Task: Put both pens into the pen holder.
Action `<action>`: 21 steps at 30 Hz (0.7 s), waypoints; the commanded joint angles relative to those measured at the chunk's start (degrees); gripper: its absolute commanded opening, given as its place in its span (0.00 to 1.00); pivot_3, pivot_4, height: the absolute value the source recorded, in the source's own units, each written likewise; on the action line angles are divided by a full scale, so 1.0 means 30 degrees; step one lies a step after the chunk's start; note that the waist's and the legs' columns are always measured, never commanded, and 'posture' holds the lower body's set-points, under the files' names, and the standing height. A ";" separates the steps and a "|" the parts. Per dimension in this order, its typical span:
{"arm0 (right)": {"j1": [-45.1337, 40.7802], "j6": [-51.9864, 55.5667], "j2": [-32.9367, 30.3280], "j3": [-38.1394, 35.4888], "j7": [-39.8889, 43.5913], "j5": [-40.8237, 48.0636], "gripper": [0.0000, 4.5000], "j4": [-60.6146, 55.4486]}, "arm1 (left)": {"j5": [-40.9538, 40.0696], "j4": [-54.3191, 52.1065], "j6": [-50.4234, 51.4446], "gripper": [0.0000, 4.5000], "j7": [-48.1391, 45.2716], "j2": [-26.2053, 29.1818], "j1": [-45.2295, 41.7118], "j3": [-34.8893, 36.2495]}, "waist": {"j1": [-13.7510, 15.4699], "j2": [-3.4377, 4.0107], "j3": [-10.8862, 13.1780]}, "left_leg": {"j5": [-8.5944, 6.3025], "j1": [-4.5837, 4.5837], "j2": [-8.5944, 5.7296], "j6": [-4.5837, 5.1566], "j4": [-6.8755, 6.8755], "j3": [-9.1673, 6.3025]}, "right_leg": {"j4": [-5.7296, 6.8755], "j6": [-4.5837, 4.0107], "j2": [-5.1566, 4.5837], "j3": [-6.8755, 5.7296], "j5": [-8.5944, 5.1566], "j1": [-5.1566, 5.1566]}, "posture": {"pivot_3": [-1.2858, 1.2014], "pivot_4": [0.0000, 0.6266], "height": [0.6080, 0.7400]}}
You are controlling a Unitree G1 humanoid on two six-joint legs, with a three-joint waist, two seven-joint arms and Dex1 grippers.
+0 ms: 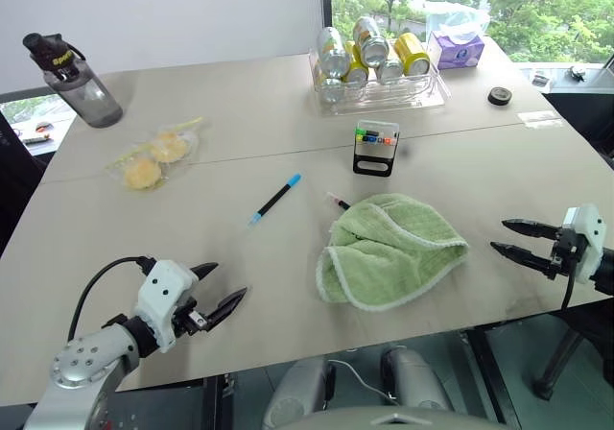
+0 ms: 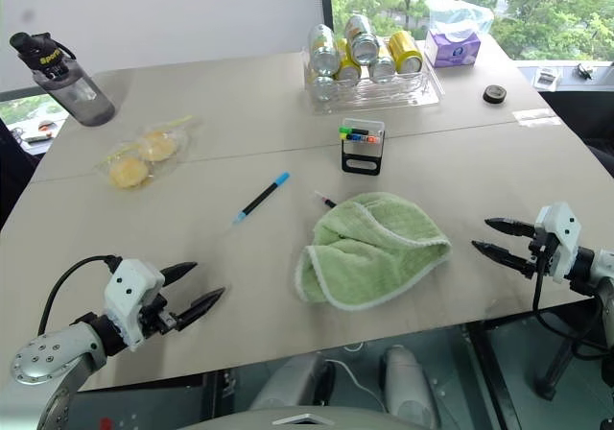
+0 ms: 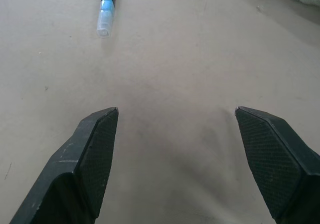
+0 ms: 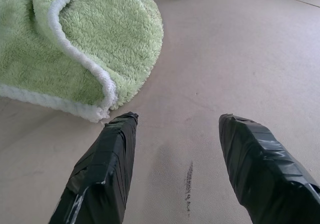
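Black-barrelled blue pen [image 1: 275, 199] lies light, stiff and slippery on the surface [image 1: 240, 113]; pinch it mid-barrel. Pink pen [image 1: 338, 201] hides under the cloth [image 1: 389, 250]. Left end effector [image 1: 223, 292] and right end effector [image 1: 510, 237] gape empty.

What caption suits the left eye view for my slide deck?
Both grippers, left and right, open above the table; blue pen lies free, pink pen half under the green towel.

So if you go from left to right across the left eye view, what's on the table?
Water bottle → bag of buns → blue-capped pen → green towel → black disc.
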 commanded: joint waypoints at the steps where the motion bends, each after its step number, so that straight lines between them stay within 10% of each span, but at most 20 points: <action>1: -0.0392 -0.0556 0.0057 -0.0172 0.0114 -0.0124 0.62 -0.0026 | 0.0130 0.0148 -0.0696 0.85 0.0114 -0.0038 -0.0020 0.0584 | -0.0002 0.0002 0.0001 | 0.0000 0.0000 0.0000 0.0000 0.0000 0.0000 | 0.0000 0.0000 0.0000 0.0000 0.0000 0.0000 | 0.52 0.24 0.99; 21: 0.0430 0.1133 0.0062 -0.0519 -0.0304 0.0194 0.62 -0.1783 | 0.0144 0.0793 -0.1234 0.85 0.0087 -0.0017 -0.0911 0.0301 | 0.0000 0.0011 0.0007 | 0.0000 -0.0002 0.0000 -0.0002 0.0000 -0.0003 | -0.0004 0.0000 -0.0001 0.0004 0.0000 -0.0001 | 0.52 0.24 0.99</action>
